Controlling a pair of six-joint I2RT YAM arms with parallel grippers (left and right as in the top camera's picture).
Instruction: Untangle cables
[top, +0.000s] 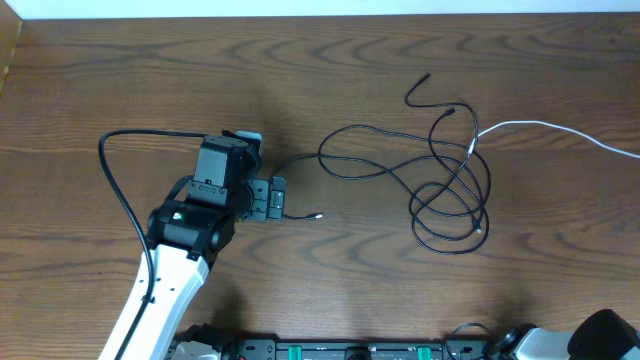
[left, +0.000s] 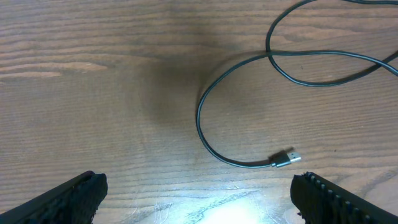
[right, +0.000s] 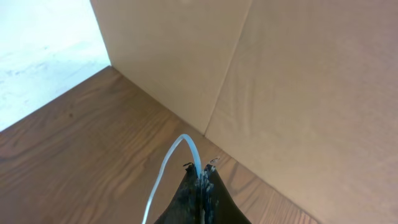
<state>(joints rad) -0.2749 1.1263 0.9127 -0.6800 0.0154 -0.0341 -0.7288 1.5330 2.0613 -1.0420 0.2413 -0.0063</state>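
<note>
1. Overhead view. The left arm (top: 165, 260) extended over the wooden table (top: 90, 80) from the lower edge. The left gripper (top: 279, 198) sat left of centre and pointed right. The black cable (top: 466, 178) lay in several overlapping loops right of centre, and 1 strand ran left toward the left gripper. The white cable (top: 545, 124) met the black loops at their upper side, where the 2 cables crossed. From there it ran off the right edge of the picture. This view did not include the right gripper, so what held the white cable could not be read from it.

2. Left wrist view. This view showed the jaws fully spread, with 1 of the fingers (left: 68, 199) in each lower corner and nothing between them. The plug (left: 286, 158) of the black cable lay flat on the table just ahead of the right-hand finger, apart from it. The strand curved up and away from the plug.

3. Right wrist view. This view alone showed the right gripper (right: 202, 186). Its jaws were closed together and pinched the white cable, which rose from the tips in a short arch and dropped away to the lower left. A cardboard wall (right: 280, 93) stood behind at the table edge. The black cable did not appear here.
</note>
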